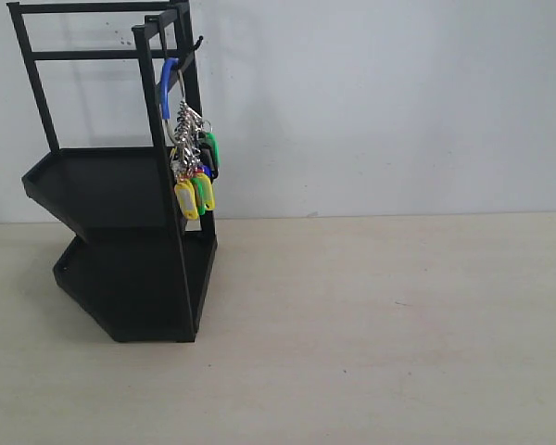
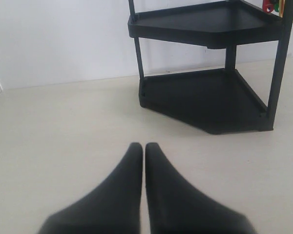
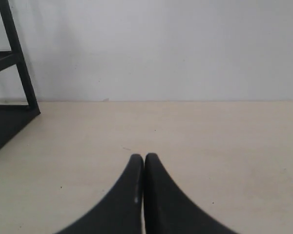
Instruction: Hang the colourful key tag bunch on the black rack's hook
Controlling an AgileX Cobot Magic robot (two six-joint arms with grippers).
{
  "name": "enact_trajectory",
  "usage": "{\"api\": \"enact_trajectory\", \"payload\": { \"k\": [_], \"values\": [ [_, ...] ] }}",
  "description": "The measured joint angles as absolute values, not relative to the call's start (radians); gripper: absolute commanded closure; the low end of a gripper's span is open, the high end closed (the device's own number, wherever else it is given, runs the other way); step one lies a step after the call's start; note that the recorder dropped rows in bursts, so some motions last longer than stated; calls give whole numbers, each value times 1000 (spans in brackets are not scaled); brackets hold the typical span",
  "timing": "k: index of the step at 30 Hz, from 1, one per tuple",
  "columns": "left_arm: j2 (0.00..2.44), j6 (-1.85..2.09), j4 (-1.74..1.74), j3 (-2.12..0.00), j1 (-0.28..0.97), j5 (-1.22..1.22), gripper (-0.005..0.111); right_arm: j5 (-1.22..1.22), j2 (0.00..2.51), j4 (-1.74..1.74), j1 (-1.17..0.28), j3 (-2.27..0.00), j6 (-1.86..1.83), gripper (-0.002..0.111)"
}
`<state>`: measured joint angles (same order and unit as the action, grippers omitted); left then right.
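The black rack (image 1: 120,185) stands at the left of the exterior view. From its small hook (image 1: 196,43) near the top hangs the colourful key tag bunch (image 1: 193,171) by its blue carabiner loop (image 1: 167,88), free of any gripper. Neither gripper shows in the exterior view. In the left wrist view my left gripper (image 2: 144,146) is shut and empty above the table, with the rack (image 2: 210,97) ahead and a sliver of tags (image 2: 278,6) at the picture's edge. My right gripper (image 3: 144,157) is shut and empty too, the rack's leg (image 3: 19,63) off to one side.
A pale wooden table (image 1: 380,324) carries the rack, with a plain white wall (image 1: 380,102) behind it.
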<state>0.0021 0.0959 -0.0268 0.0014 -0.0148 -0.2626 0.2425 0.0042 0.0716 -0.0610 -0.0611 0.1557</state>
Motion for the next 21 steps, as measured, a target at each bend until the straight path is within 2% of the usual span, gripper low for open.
{"api": "enact_trajectory", "payload": {
  "k": [6,21],
  "values": [
    [2,96,-27,1,-15,-263,102,217,4,-66,-61,-5,78,108],
    [2,96,-27,1,-15,-263,102,330,4,-71,-60,0,0,108]
  ]
}}
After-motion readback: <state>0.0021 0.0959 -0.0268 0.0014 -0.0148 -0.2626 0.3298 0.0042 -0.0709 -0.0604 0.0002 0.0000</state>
